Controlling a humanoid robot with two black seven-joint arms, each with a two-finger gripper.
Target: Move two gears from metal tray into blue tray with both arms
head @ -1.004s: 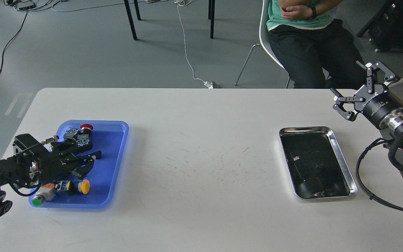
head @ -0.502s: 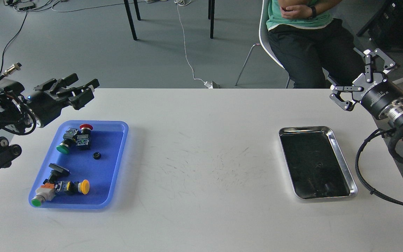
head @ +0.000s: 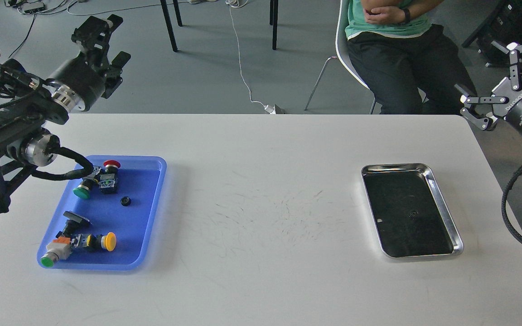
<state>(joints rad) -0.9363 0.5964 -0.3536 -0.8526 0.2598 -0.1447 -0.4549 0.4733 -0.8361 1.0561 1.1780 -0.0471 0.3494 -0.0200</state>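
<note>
The blue tray (head: 152,226) lies at the table's left. One small black gear (head: 126,201) rests on its floor, among coloured push-button switches. The metal tray (head: 444,206) lies at the right; a tiny dark round shape (head: 413,213) shows faintly on its dark floor, and I cannot tell whether it is the other gear. My left gripper (head: 109,38) is raised high beyond the table's far left edge, open and empty. My right gripper (head: 480,68) is raised off the table's far right corner, wide open and empty.
Push-button switches with red (head: 111,164), green (head: 81,192), yellow (head: 110,241) and green (head: 47,261) caps lie in the blue tray. A seated person (head: 397,54) is behind the table's far right. Chair legs and cables are on the floor beyond.
My left gripper rose out of the blue tray, up and back, leaving a gear on the tray floor. My right gripper moved almost straight up.
</note>
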